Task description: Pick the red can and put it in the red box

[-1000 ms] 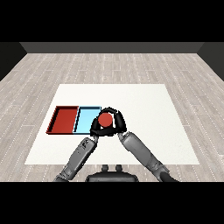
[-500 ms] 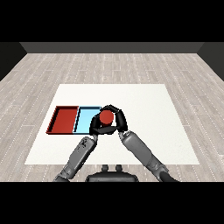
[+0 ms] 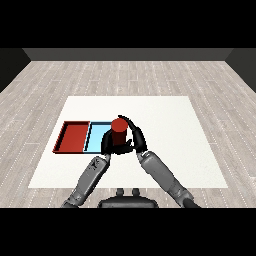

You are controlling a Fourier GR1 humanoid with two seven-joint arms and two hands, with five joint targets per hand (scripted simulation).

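Little has shifted since the earlier frame: the red can now stands upright at the right edge of the light blue tray, between both hands. The right hand curls round it. The left hand seems to cup its base, though I cannot tell for sure. The red tray lies further left.

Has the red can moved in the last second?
Yes. The red can, held in the right hand, has turned upright, and still overlaps the light blue tray's right edge. It is not yet over the red tray.
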